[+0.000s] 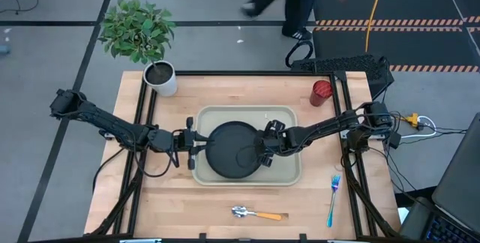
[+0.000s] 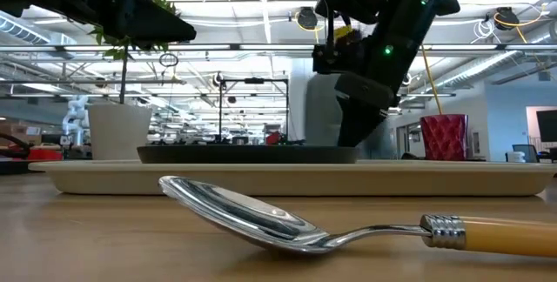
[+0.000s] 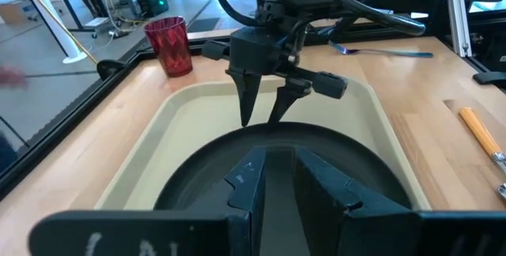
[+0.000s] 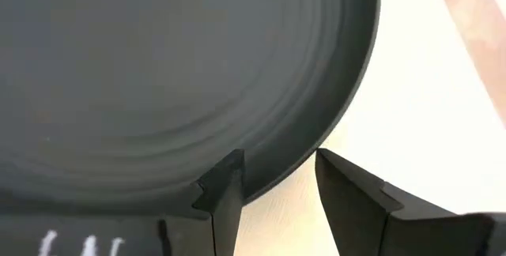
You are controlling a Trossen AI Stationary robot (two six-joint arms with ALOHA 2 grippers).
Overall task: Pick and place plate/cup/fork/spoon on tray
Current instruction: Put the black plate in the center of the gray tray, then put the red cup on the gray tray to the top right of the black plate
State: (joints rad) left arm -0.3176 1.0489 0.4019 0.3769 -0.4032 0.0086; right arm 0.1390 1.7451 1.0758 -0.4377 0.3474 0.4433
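Note:
The black plate (image 1: pixel 229 149) lies flat on the beige tray (image 1: pixel 289 174); it also shows in the low view (image 2: pixel 252 153). My right gripper (image 4: pixel 277 173) is open and points down at the plate's right rim, one finger over the plate and one over the tray. My left gripper (image 3: pixel 278 169) is open by a narrow gap over the plate's left rim (image 1: pixel 208 149). The red cup (image 1: pixel 321 91) stands at the far right. The blue fork (image 1: pixel 332 198) lies to the right of the tray. The orange-handled spoon (image 1: pixel 256 214) lies near the front edge. My right gripper stands from above with one finger (image 4: pixel 225 181) inside the plate's right rim (image 4: pixel 316 137) and one outside it; I cannot tell whether either touches the rim. The plate lies flat on the tray. My left gripper shows no touch with the plate.
A white pot with a green plant (image 1: pixel 161 78) stands at the table's far left corner. A dark frame rail (image 1: pixel 352 145) runs along the table's right side beside the fork. A person walks on the floor beyond the far edge.

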